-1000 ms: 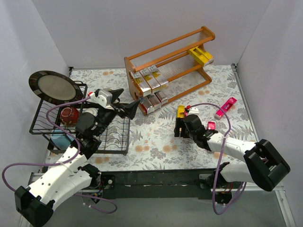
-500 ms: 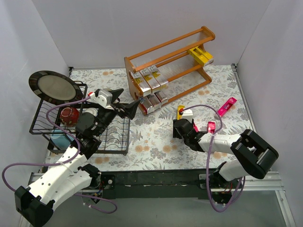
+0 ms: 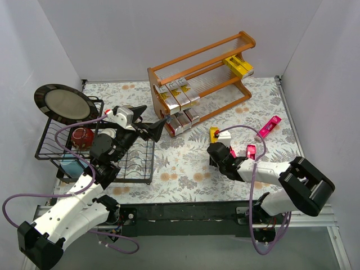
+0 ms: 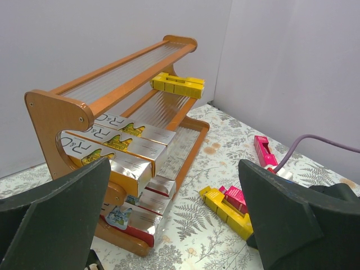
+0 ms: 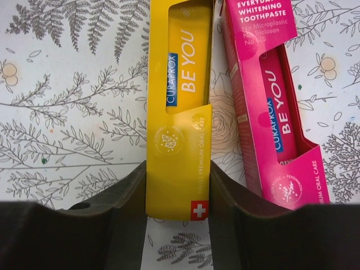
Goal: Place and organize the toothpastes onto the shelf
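The orange-brown shelf point(image 3: 199, 73) stands at the back and holds several toothpastes: silver-and-gold cartons point(image 3: 177, 93) at its left end and a yellow one point(image 3: 239, 66) on the right. A yellow toothpaste carton point(image 5: 180, 112) lies on the floral table, and my right gripper point(image 5: 178, 169) is shut on its near end, a finger against each long side. Right beside it lies a magenta carton point(image 5: 270, 101). Another magenta carton point(image 3: 268, 127) lies further right. My left gripper point(image 4: 171, 214) hangs open and empty above the dish rack, facing the shelf point(image 4: 56, 112).
A black wire dish rack point(image 3: 56, 140) stands at the left with a dark plate point(image 3: 64, 104) and a red cup point(image 3: 83, 136) in it. Purple cables point(image 3: 247, 126) loop over the right arm. White walls close in the table on three sides.
The right gripper's jaws have come together on the yellow carton, and its wrist has shifted slightly toward the near edge. The left arm has not moved.
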`<state>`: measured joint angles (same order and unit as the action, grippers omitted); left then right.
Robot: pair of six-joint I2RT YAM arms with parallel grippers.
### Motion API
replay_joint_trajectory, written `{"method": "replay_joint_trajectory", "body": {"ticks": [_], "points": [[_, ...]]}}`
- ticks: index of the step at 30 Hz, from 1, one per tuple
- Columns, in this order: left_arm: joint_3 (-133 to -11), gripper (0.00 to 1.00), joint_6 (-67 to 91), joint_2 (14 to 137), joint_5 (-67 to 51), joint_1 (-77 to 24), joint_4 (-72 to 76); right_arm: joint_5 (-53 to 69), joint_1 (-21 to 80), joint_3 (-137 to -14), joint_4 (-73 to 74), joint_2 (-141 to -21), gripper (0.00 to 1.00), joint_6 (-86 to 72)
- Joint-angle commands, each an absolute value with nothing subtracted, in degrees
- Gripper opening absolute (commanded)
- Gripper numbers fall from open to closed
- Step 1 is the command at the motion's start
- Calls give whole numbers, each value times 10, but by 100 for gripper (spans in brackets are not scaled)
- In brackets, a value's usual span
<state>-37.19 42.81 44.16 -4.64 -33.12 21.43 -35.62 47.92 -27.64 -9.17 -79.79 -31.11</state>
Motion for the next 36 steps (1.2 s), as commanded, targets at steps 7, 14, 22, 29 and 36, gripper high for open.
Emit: {"method": "replay_joint_trajectory", "body": {"ticks": [7, 14, 22, 29, 36], "points": [[-381, 98, 423, 437, -46, -332, 215, -323, 477, -347, 26, -672, 43, -190], [-380, 98, 424, 439, -47, -332, 215, -262, 429, -442, 90, -631, 41, -103], [-380, 98, 423, 439, -46, -333, 214, -121, 270, -565, 84, -679, 40, -36], [-380, 98, 417, 439, -43, -332, 214, -54, 196, -681, 62, -800, 41, -2], [-378, 98, 403, 451, -30, -333, 210, 27, 133, -834, 69, -940, 41, 40]]}}
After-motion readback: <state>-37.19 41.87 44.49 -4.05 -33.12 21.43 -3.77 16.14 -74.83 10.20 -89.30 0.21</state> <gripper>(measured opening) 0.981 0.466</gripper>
